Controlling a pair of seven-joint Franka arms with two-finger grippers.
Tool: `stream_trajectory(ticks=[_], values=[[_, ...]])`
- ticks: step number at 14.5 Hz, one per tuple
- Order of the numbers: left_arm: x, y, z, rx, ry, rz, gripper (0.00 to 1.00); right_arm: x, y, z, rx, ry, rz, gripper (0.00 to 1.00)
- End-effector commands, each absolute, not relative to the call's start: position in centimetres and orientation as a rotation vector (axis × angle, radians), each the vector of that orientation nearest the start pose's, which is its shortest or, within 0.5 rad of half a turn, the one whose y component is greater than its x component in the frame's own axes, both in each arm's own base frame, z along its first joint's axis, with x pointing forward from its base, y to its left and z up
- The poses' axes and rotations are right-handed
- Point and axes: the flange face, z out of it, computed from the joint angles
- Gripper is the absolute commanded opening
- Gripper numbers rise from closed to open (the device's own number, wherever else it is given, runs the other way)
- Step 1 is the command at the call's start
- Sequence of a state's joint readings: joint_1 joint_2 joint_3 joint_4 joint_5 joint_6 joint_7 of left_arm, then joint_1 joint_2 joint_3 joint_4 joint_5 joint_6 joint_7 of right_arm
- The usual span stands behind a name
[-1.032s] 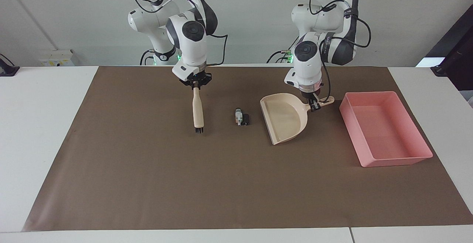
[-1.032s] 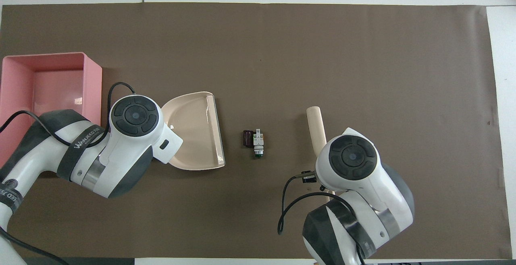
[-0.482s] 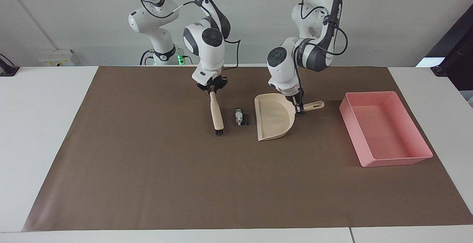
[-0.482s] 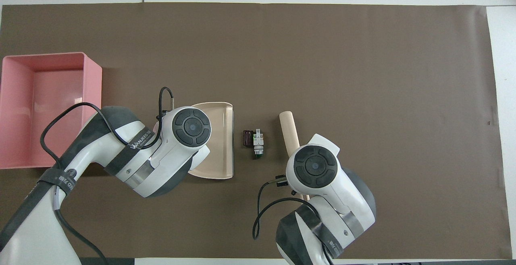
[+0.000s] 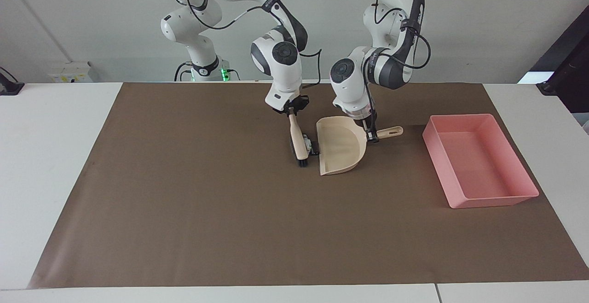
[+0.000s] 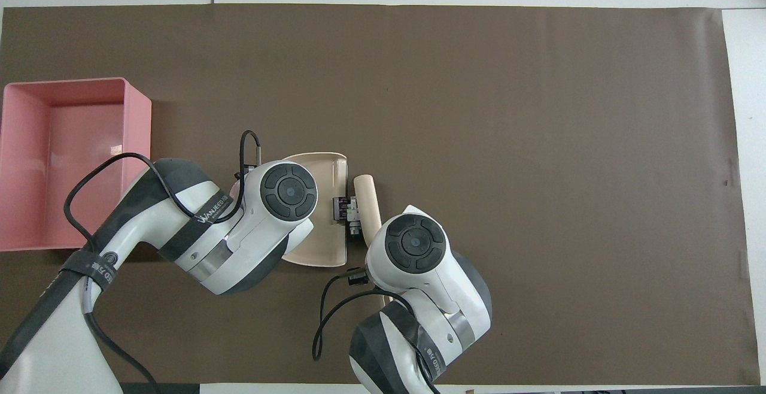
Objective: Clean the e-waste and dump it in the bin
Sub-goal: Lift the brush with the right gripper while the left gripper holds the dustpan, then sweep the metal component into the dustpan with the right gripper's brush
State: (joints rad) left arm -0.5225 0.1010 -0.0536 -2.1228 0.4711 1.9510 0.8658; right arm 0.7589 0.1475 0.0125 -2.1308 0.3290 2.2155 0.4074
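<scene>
Facing view: right gripper (image 5: 291,110) clamped on brush (image 5: 298,139), bristles down against e-waste (image 5: 309,146) to push it into dustpan (image 5: 340,148). Left gripper (image 5: 370,133) clamped on dustpan handle, lip pressed to mat (image 5: 184,201) as backstop. Pieces at dustpan mouth. Pink bin (image 5: 478,165) beside dustpan, toward left arm's end.

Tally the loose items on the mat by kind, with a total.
E-waste pieces: 2, white piece, black cylinder
Brush: 1
Dustpan: 1
Bin: 1
Total: 5
</scene>
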Motion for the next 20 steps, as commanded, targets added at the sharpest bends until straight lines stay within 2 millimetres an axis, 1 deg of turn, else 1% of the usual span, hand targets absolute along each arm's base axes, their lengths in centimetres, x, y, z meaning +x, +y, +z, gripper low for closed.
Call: stream_trajectory(ticks=[1, 3, 4, 5, 6, 7, 9, 10, 11, 12, 13, 14, 15, 16, 17, 19, 20], values=[[45.2, -26.1, 34.3, -1.804, 2.044, 0.487, 0.00, 37.9, 42.5, 33.8, -2.796, -0.213, 0.307, 0.00], [45.1, -25.8, 34.3, -1.813, 2.048, 0.462, 0.00, 38.1, 43.2, 35.3, -2.685, -0.212, 0.317, 0.00], [45.1, -25.8, 34.2, -1.819, 2.058, 0.432, 0.00, 38.2, 43.0, 36.3, -2.663, -0.204, 0.311, 0.00], [45.2, -25.2, 33.9, -1.833, 2.058, 0.408, 0.00, 38.3, 42.6, 37.6, -2.653, -0.204, 0.296, 0.00], [45.2, -25.0, 34.0, -1.839, 2.062, 0.378, 0.00, 38.4, 42.0, 38.4, -2.649, -0.198, 0.301, 0.00], [45.5, -24.5, 33.8, -1.860, 2.057, 0.361, 0.00, 38.6, 41.4, 39.1, -2.650, -0.193, 0.311, 0.00], [45.5, -24.5, 33.8, -1.886, 2.067, 0.312, 0.00, 38.5, 40.4, 40.0, -2.659, -0.177, 0.331, 0.00], [46.0, -23.8, 33.8, -1.920, 2.060, 0.288, 0.00, 38.4, 40.0, 40.7, -2.685, -0.172, 0.322, 0.00], [46.3, -23.4, 33.9, -1.937, 2.056, 0.275, 0.00, 39.0, 38.8, 41.8, -2.721, -0.117, 0.299, 0.00], [46.4, -23.3, 34.1, -1.938, 2.061, 0.265, 0.00, 39.5, 36.8, 43.2, -2.783, -0.069, 0.311, 0.00], [46.7, -22.6, 34.6, -1.943, 2.094, 0.260, 0.00, 40.0, 34.6, 44.7, -2.842, -0.047, 0.298, 0.00], [47.1, -21.7, 35.0, -1.984, 2.134, 0.252, 0.00, 40.7, 31.6, 46.1, -2.900, -0.007, 0.296, 0.00], [47.3, -21.3, 36.0, -1.998, 2.172, 0.224, 0.00, 41.7, 28.3, 46.7, -2.941, 0.043, 0.320, 0.00], [47.8, -20.2, 36.7, -2.006, 2.178, 0.215, 0.00, 42.7, 25.2, 47.3, -2.967, 0.095, 0.325, 0.00], [48.5, -18.9, 37.2, -2.024, 2.162, 0.206, 0.00, 43.8, 21.9, 47.6, -3.002, 0.137, 0.327, 0.00], [49.7, -16.7, 39.2, -2.051, 2.160, 0.160, 0.00, 45.1, 15.6, 47.6, -3.067, 0.080, 0.364, 0.00], [50.4, -15.0, 40.6, -2.077, 2.195, 0.150, 0.00, 45.8, 11.2, 46.9, -3.062, 0.065, 0.391, 0.00]])
